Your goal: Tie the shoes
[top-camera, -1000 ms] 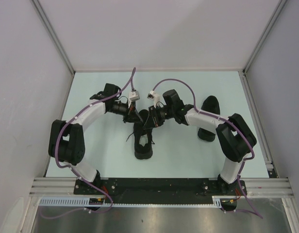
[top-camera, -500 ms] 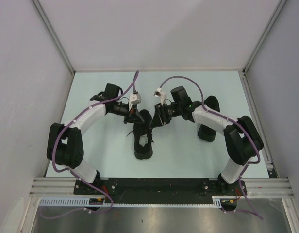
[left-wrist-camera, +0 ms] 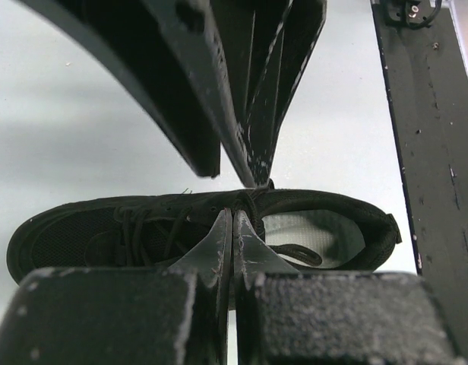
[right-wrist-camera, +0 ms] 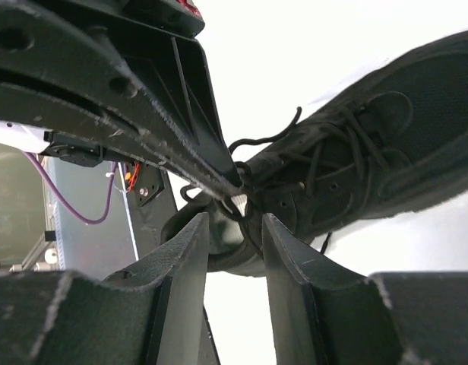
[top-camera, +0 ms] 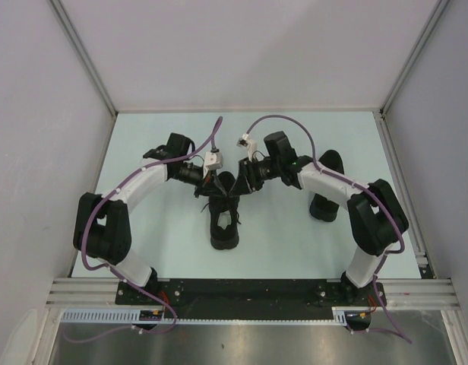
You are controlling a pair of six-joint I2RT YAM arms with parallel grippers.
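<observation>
The black sneaker (top-camera: 225, 222) lies mid-table, toe toward the far edge; it also shows in the left wrist view (left-wrist-camera: 97, 232), with its grey insole (left-wrist-camera: 317, 228), and in the right wrist view (right-wrist-camera: 386, 144). My left gripper (top-camera: 216, 185) hangs over the lace area, its jaws pressed together (left-wrist-camera: 232, 218) at the tongue; in the right wrist view its fingers (right-wrist-camera: 143, 99) end where a thin black lace (right-wrist-camera: 264, 141) loops out. My right gripper (top-camera: 239, 187) faces it from the right, open (right-wrist-camera: 235, 228), with lace strands just beyond its tips.
A second black shoe (top-camera: 327, 166) lies at the right, partly behind the right arm. White walls and metal posts close in the pale green table (top-camera: 158, 243). The black base bar (top-camera: 249, 293) runs along the near edge.
The left gripper has shifted slightly toward the near edge over the shoe. The right arm's gripper has risen a little and opened slightly.
</observation>
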